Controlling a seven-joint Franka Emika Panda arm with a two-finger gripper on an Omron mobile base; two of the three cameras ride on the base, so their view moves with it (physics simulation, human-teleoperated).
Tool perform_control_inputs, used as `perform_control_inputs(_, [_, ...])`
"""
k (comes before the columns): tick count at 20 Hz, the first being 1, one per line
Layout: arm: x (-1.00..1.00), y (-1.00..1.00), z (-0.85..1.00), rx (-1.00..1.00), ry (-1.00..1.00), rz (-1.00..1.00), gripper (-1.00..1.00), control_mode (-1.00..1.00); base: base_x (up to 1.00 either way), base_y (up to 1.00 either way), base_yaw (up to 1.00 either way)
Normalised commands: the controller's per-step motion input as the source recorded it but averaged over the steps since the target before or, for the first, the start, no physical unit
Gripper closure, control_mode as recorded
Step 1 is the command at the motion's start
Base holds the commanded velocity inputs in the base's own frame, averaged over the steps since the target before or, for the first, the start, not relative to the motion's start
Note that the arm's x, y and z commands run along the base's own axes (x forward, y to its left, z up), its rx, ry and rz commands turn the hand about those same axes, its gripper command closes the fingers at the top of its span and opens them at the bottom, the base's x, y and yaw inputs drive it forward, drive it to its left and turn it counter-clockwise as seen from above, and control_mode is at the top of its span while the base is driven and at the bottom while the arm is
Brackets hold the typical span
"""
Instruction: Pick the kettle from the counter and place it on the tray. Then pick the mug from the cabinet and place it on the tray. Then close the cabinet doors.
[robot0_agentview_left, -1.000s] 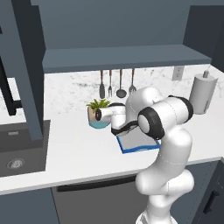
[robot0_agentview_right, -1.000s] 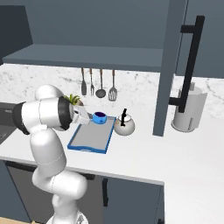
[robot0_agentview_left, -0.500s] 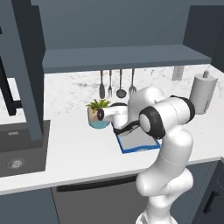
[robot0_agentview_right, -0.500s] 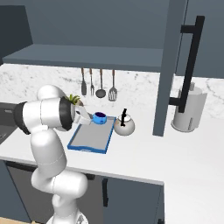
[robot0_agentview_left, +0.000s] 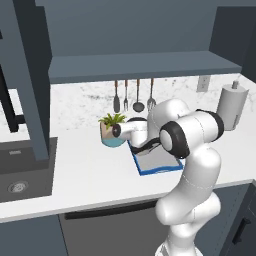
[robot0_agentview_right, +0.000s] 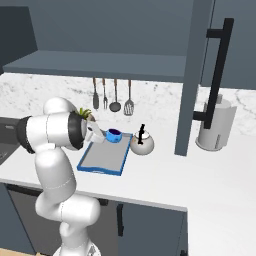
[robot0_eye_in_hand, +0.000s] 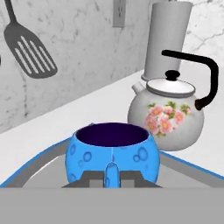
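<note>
White speckled counter (robot0_agentview_right: 200, 172) runs under the open cabinet (robot0_agentview_left: 145, 65), and the work sits at its middle. Directly ahead of the jaws is the mug (robot0_eye_in_hand: 111, 155), its handle caught between the two tips, so the gripper (robot0_eye_in_hand: 111, 177) is closed on that handle. The mug is over the far end of the tray (robot0_agentview_right: 102, 160); from the hand view its base looks to be at or just above the grey floor of the tray, though I cannot tell whether it is resting.

Beyond the mug and off to the jaws' right stands the kettle (robot0_eye_in_hand: 168, 118), upright, and it appears to sit on the counter just beside the tray's rim, not inside it. Further back are the paper-towel roll (robot0_eye_in_hand: 166, 37), a hanging spatula (robot0_eye_in_hand: 30, 52), and the plant pot (robot0_agentview_left: 112, 135) on the other side of the arm.

The step in hand is setting the mug down on the tray. Next, I judge, the mug must be lowered to rest, the jaws parted and drawn back along the handle without tipping it. The cabinet doors (robot0_agentview_right: 192, 75) remain open.
</note>
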Motion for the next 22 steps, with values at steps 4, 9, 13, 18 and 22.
perform_control_inputs(4, [-0.14, 0.43, -0.33, 0.00, -0.06, 0.06, 1.00, -1.00, 0.00, 0.00, 0.00])
perform_control_inputs(9, [-0.27, 0.31, -0.25, 0.00, -0.09, 0.09, 1.00, -1.00, 0.00, 0.00, 0.00])
perform_control_inputs(13, [-0.11, 0.23, -0.08, 0.00, -0.06, 0.08, 1.00, -1.00, 0.00, 0.00, 0.00])
perform_control_inputs(18, [0.05, 0.06, -0.16, 0.00, 0.00, 0.03, 1.00, -1.00, 0.00, 0.00, 0.00])
perform_control_inputs(22, [0.14, 0.02, -0.32, 0.00, 0.00, 0.04, 1.00, -1.00, 0.00, 0.00, 0.00])
